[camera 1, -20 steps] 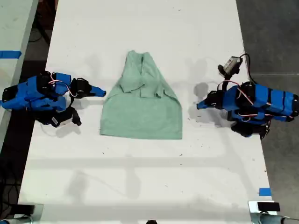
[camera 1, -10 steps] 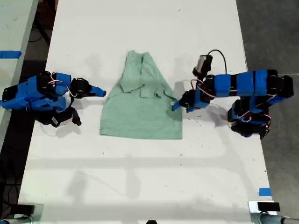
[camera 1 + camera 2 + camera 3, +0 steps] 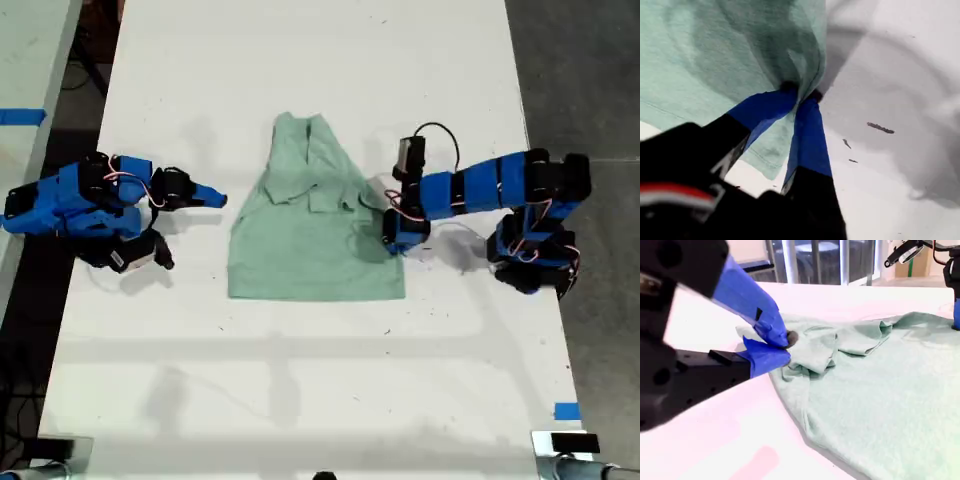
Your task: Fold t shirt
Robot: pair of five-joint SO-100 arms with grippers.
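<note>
Two claws: first [image 3: 802,97] pinching one t shirt [image 3: 310,235], second [image 3: 782,347] apart.

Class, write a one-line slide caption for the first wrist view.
My first hand pinches the mint t shirt edge above the white table.

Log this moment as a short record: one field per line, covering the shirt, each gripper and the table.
t shirt: pale mint-green t shirt lying flat, collar end toward the exterior view's top, hem toward its bottom
first gripper: my first gripper shut on the t shirt's edge at the exterior view's right
second gripper: my second gripper apart from the t shirt, at the exterior view's left, jaws nearly closed on nothing
table: white table, sleeves folded in on the t shirt
</note>
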